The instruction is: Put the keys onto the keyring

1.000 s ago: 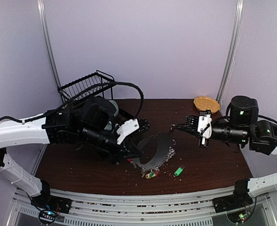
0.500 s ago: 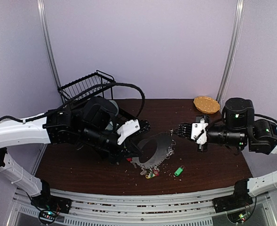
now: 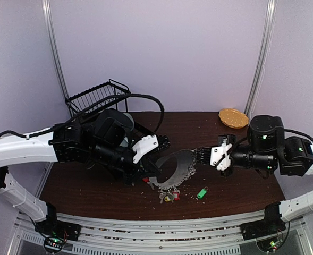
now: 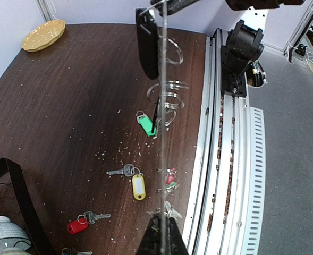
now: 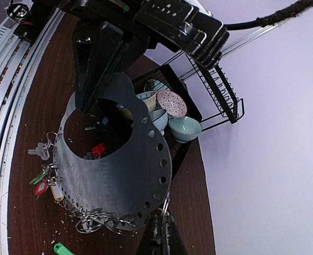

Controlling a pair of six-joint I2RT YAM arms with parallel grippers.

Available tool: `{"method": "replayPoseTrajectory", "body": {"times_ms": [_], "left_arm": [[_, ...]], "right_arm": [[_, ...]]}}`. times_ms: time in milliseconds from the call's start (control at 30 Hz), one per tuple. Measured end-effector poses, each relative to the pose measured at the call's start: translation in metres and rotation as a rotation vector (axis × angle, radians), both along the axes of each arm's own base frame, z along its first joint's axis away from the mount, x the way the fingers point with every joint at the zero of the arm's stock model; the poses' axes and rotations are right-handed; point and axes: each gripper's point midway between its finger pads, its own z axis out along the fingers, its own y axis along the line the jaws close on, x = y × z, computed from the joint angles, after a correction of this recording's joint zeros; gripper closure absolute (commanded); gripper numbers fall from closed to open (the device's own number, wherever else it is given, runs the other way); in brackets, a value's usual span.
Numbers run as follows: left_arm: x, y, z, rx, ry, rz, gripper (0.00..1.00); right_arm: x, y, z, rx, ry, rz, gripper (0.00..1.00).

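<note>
The keyring (image 3: 184,169) hung tilted on edge between the two grippers, clear of the table (image 3: 241,180). The left gripper (image 3: 152,179) was clenched on its lower left rim. The right gripper (image 3: 195,154) was pinched tight on the opposite rim, so the ring spanned the gap between them. A bunch of keys (image 3: 169,195) dangled from the ring's lower rim, down near the wood. A green key (image 3: 201,193) lay loose just right of them, below the right gripper.

The left wrist view caught the ring edge-on — only a thin line running up from its own closed fingers to the right gripper's black finger at the top. It also showed a yellow-tagged key (image 4: 138,187) and a red-tagged key (image 4: 77,226) lying apart on the table, hard to pick out from above. The right wrist view gave the ring's flat face instead: dark grey, with a wide hole and small holes punched along the rim. Wire loops (image 5: 106,223) hung at its near edge, keys clustered at its left rim, and the left gripper was clamped on the far side. Behind stood a rack (image 5: 220,101) with bowls (image 5: 184,127).

Both arms reached inward from opposite sides, forearms roughly level, wrists facing each other — the left low over the table's left half, the right coming in from the right edge.
</note>
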Motion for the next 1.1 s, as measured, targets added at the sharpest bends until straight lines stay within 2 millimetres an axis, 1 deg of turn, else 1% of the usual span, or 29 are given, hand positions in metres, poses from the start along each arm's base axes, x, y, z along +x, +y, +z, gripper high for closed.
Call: {"method": "replayPoseTrajectory", "body": {"times_ms": [167,300,467,633,767,900,1000,1100], "left_arm": [[0.000,0.000,0.000,0.003,-0.004,-0.004,1.00],[-0.001,0.001,-0.002,0.010,-0.001,-0.005,1.00],[0.000,0.002,-0.003,0.016,-0.004,-0.001,1.00],[0.004,0.003,-0.003,0.022,-0.018,0.019,1.00],[0.006,0.005,-0.002,0.024,-0.029,0.031,1.00],[0.006,0.008,0.001,0.023,-0.042,0.031,1.00],[0.004,0.009,0.001,0.028,-0.049,0.020,1.00],[0.000,0.010,-0.001,0.039,-0.057,0.003,1.00]], "right_arm": [[0.003,0.002,-0.006,-0.024,-0.005,-0.015,1.00],[0.002,0.003,-0.009,-0.042,-0.014,-0.007,1.00],[0.002,0.001,-0.011,-0.056,-0.016,-0.013,1.00],[0.001,-0.003,-0.009,-0.045,-0.002,-0.022,1.00],[-0.003,-0.004,-0.006,-0.049,0.072,-0.029,1.00],[-0.004,0.001,0.000,-0.056,0.178,-0.050,1.00],[-0.005,0.003,-0.004,-0.069,0.257,-0.059,1.00],[-0.007,-0.001,-0.012,-0.086,0.335,-0.066,1.00]]}}
